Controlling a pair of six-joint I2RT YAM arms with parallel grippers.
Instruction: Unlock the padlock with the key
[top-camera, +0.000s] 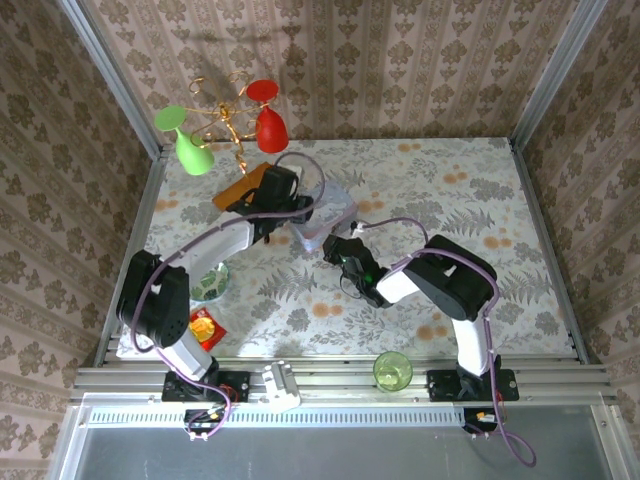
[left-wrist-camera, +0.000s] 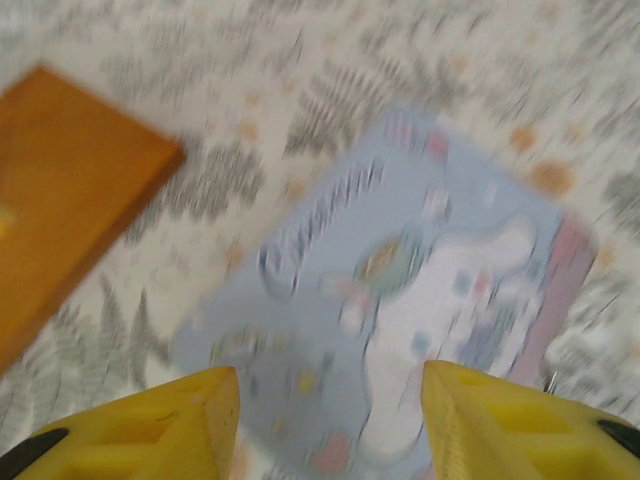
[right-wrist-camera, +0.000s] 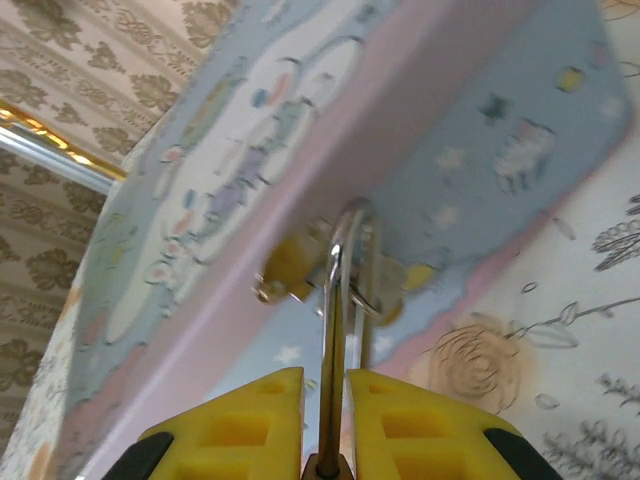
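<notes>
The pale blue tin (top-camera: 330, 215) lies at the table's middle back, and it looks tilted in the right wrist view. My right gripper (right-wrist-camera: 327, 385) is shut on the padlock: its thin silver shackle (right-wrist-camera: 338, 290) runs up between the yellow fingers to the brass latch parts (right-wrist-camera: 288, 266) on the tin's (right-wrist-camera: 300, 130) front. The lock's body is mostly hidden low between the fingers. In the top view the right gripper (top-camera: 336, 250) sits at the tin's near edge. My left gripper (left-wrist-camera: 330, 385) hovers open above the tin's lid (left-wrist-camera: 400, 280), with nothing between its fingers. I cannot make out the key.
An orange flat box (top-camera: 240, 185) lies left of the tin, beside the left wrist. A gold stand with red and green glasses (top-camera: 230, 125) is at the back left. A small bowl (top-camera: 210, 285), a red-yellow packet (top-camera: 205, 325) and a green cup (top-camera: 392, 370) sit near the front.
</notes>
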